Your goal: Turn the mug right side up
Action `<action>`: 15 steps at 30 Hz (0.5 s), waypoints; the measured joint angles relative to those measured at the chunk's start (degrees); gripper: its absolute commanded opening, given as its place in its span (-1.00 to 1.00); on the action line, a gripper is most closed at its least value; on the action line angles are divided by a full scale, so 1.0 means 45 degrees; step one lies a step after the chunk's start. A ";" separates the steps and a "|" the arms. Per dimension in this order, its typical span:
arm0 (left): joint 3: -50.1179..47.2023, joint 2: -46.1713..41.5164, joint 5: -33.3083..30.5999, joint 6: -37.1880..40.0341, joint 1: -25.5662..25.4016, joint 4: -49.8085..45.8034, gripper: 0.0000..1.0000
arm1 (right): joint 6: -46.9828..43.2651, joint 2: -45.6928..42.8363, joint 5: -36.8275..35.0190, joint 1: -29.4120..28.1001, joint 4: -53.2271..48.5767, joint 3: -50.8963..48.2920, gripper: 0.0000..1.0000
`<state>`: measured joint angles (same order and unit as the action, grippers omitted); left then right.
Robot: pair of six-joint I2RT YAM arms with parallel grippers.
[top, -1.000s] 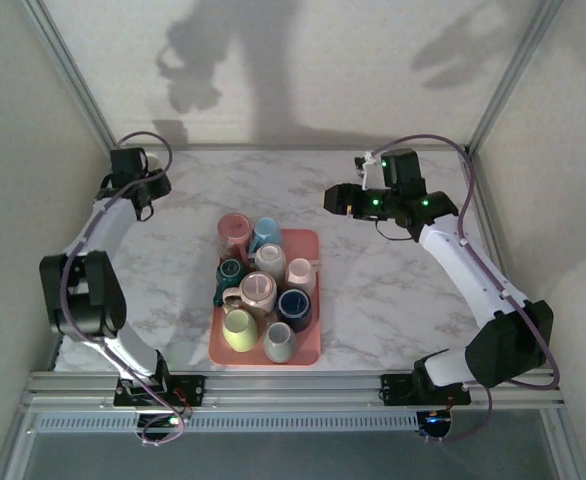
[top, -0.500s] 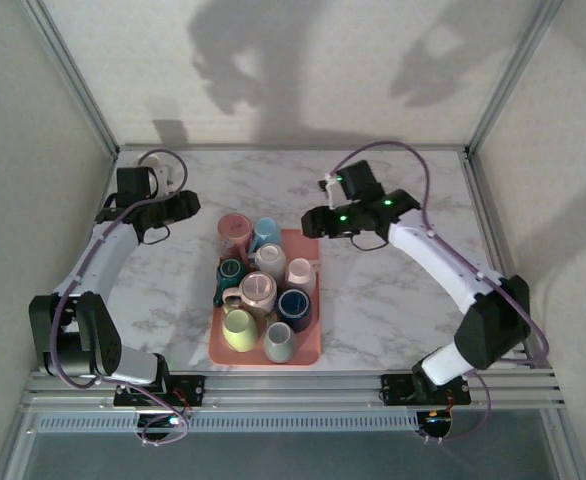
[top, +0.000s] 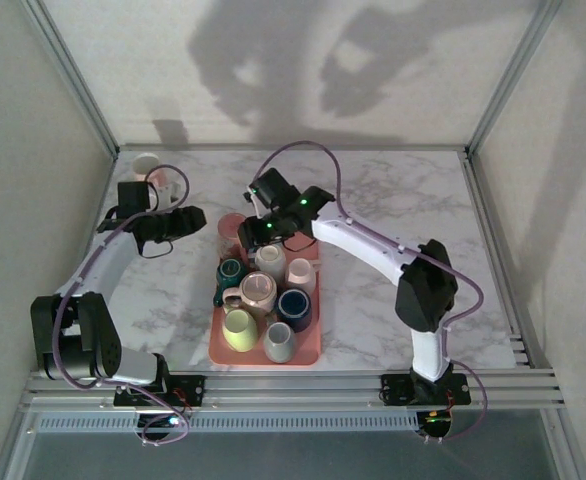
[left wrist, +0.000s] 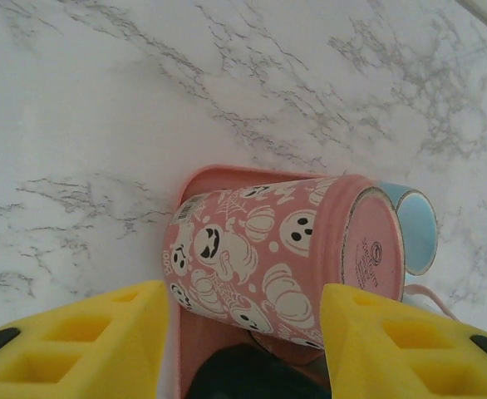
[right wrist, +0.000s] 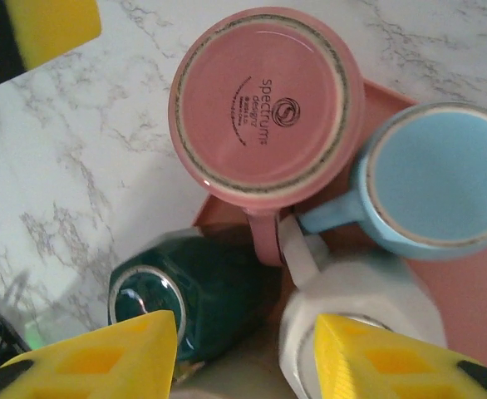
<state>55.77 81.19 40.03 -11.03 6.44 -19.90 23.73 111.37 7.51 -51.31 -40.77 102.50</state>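
Note:
A pink mug (top: 233, 230) with white ghost prints stands upside down in the back left corner of the pink tray (top: 316, 300). In the left wrist view the pink mug (left wrist: 277, 249) lies just ahead of my left gripper (left wrist: 243, 349), whose open yellow fingers (left wrist: 86, 341) flank its lower side. My left gripper (top: 193, 223) sits on the mug's left. My right gripper (top: 254, 234) hovers open over the tray's back. Below it show the mug's base (right wrist: 260, 108), a dark green mug (right wrist: 185, 303) and a white mug (right wrist: 368, 307).
The tray holds several more mugs, among them a light blue one (right wrist: 435, 179) beside the pink mug. Another pale mug (top: 149, 168) stands alone at the table's back left corner. Bare marble lies right of the tray (top: 403, 220).
My right arm has swung left from the back right of the table to above the tray's back, its jaws narrowing. My left gripper has moved right, up to the pink mug.

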 measured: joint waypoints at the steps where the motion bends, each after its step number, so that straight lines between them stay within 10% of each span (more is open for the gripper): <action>1: -0.0039 0.0000 0.0078 -0.0083 0.0053 0.0107 0.03 | 0.0097 0.0180 -0.0083 -0.0078 -0.0005 0.0151 -0.10; 15: -0.0529 0.0379 0.1112 -0.1379 0.0117 0.1676 0.05 | 0.1749 0.1967 -0.1637 -0.0831 -0.0505 0.1700 -0.25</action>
<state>53.39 82.89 45.04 -17.23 6.96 -12.36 31.59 120.22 0.14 -55.05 -43.05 110.15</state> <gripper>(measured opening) 0.519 0.370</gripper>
